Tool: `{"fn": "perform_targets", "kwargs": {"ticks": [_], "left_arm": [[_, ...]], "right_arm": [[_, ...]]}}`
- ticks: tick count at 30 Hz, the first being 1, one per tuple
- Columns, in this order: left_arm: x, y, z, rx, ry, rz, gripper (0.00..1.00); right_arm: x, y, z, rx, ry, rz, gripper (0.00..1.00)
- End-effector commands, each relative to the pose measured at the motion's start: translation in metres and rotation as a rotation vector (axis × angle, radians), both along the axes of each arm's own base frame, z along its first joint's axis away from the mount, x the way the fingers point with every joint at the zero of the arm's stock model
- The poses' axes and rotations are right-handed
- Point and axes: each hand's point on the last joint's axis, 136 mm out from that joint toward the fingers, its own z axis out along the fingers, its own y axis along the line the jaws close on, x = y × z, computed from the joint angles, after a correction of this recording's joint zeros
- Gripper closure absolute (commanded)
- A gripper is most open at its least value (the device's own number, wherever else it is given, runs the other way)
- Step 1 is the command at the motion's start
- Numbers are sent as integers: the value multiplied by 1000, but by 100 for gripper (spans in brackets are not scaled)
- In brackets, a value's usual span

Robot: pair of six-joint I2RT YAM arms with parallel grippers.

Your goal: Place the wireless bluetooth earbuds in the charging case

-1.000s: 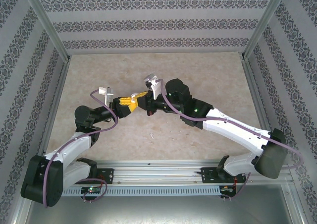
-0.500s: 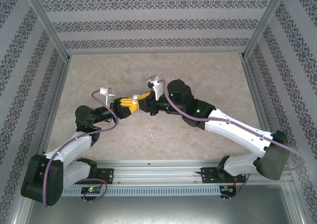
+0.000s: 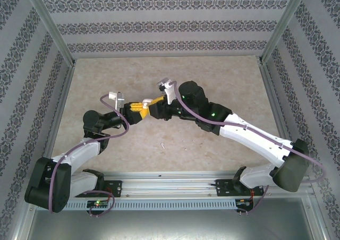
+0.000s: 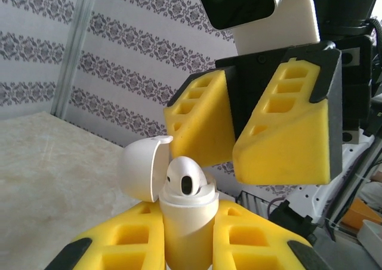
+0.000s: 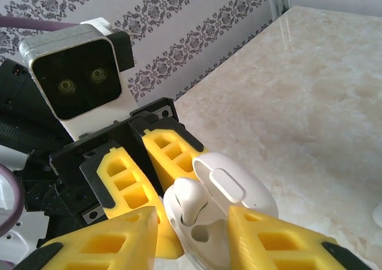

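- While the left fingers (image 4: 239,237) are clamped tight on the charging case (image 4: 188,219) and hold it upright, clear of the counter (image 3: 212,75), one earbud (image 4: 185,180) sits in the case, so the task looks partly done.
- The right fingers (image 4: 206,123) stand partly apart just above the case, with nothing between them. I judge the bud to be out of their grip.
- The bud's rounded head rises above the case's rim, so it may need a last press to seat fully. I cannot tell from these views.
- In the right wrist view, a hollow beside the bud looks empty, which suggests a second bud is yet to go into the case.
- A loose white piece (image 3: 163,145) lies on the counter, nearer the arms' bases than the case. It is too small to make out but is probably another earbud waiting to be picked up.
- The lid (image 4: 143,168) is swung open to one side and is not yet closed.
- The case is small, white, glossy and rounded, and its lid has an oval mark on the inside.
- The bud is white and smooth, with a dark oval opening on its head. Its stem is hidden inside the case.
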Motion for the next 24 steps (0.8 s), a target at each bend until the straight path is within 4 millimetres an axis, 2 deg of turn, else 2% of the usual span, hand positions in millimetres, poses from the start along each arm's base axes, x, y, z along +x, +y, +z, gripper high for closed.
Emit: {"fn": "perform_targets", "kwargs": {"ticks": [1,6,12,18,24], "left_arm": [[-4,4,23,-6,-185,60,100],[-2,7,10,52,-196,112,100],[0,10,1,124,-212,161,100],[0,11,-7,195,-169,175,100],[-4,18,-11,232,-150,223,100]], "right_arm": [[5,-13,3,-35,34,-72,64],[-4,-29,6,-64,78,-105,61],[-9,-49,-8,-98,150,-179,61],[-11,-59,-50,-158,270,-253,62],[-19,-64,-107,-239,426,-299,63]]}}
